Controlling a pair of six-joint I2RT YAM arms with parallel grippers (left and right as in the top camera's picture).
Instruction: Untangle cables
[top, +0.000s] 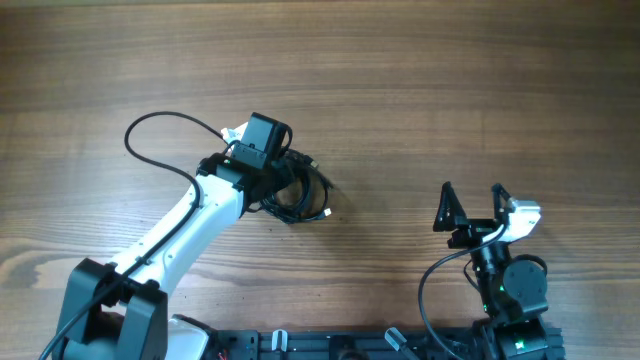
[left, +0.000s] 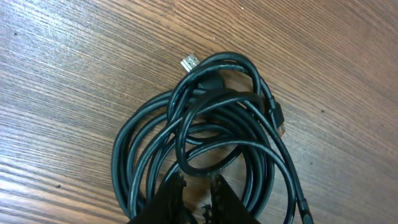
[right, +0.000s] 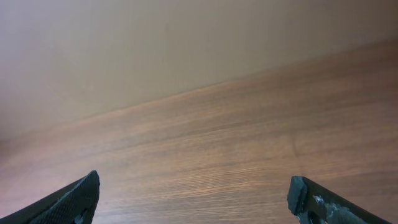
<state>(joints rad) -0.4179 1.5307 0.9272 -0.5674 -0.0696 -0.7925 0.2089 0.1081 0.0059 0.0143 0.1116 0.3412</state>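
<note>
Squarely over the cables (left: 205, 130), the left gripper (left: 198, 190)

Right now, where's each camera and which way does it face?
Overhead: above the table, facing straight down; left hand over the cables, right hand open.
Left wrist: faces down onto the cables; own fingertips at bottom.
Right wrist: faces low across the table; open fingers in bottom corners.
Shared: overhead and left wrist see the cables.

Black right gripper (top: 472, 190), white-shelled left arm (top: 185, 222)
</note>
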